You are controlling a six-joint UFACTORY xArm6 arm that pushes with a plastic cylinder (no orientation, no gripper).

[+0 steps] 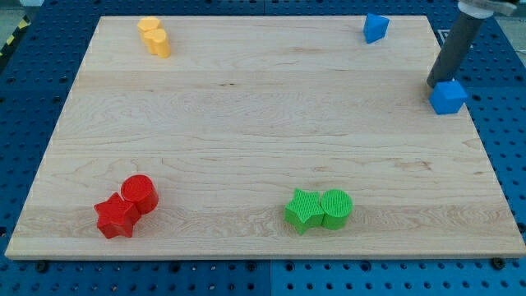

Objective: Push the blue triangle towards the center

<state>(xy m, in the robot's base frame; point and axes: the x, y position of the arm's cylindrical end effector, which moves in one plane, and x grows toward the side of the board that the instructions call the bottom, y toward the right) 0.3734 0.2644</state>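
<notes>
A blue triangle-like block (376, 27) sits at the top edge of the wooden board (263, 140), right of the middle. A blue cube (449, 96) sits at the board's right edge. My dark rod comes down from the view's top right, and my tip (435, 85) rests against the cube's upper left side. The tip is well to the right of and below the blue triangle, apart from it.
Two yellow blocks (154, 36) stand together at the top left. A red cylinder (140, 193) and a red star (116, 217) touch at the bottom left. A green star (303, 210) and a green cylinder (335, 208) touch at the bottom middle.
</notes>
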